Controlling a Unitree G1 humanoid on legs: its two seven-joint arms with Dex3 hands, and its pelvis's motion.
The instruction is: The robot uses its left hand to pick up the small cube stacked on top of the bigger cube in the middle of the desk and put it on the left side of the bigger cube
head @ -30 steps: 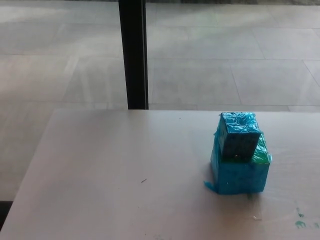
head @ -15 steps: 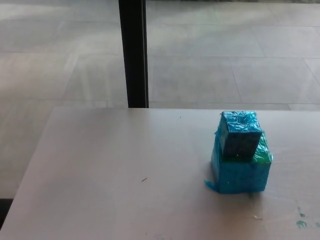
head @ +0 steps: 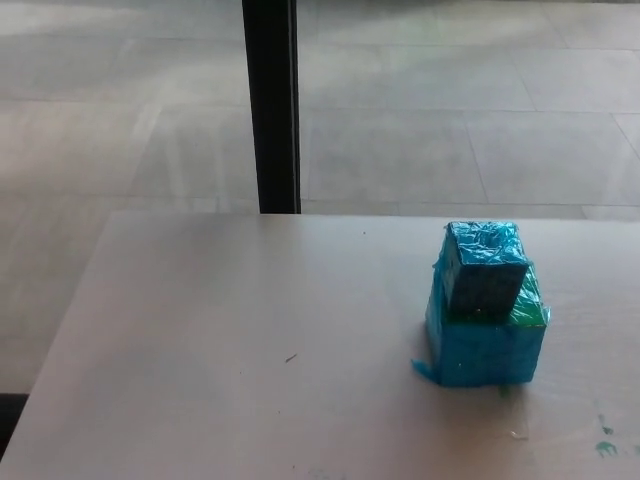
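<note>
Whole view sits a touch further right and higher vs 0.5 s ago — camera shift, not the objects; cube stack is unchanged, small one on top as before.

Left to right: pale, smooth desk top [head: 200,330] fills the lower frame, w/ a tiny dark speck [head: 290,357] near its middle. Behind the far edge, a black vertical post [head: 271,105] stands against grey floor tiles [head: 450,120]. Right of centre, the bigger cube wrapped in crinkled blue tape [head: 487,345], green patch showing at its upper right corner, sits on the desk. The small cube in the same shiny blue wrap [head: 484,266] rests on its top, toward the front-left corner — touching, slightly turned. Green paint flecks [head: 602,448] at bottom right.

No containers. Neither robot hand is in frame, so can't tell their state.
</note>
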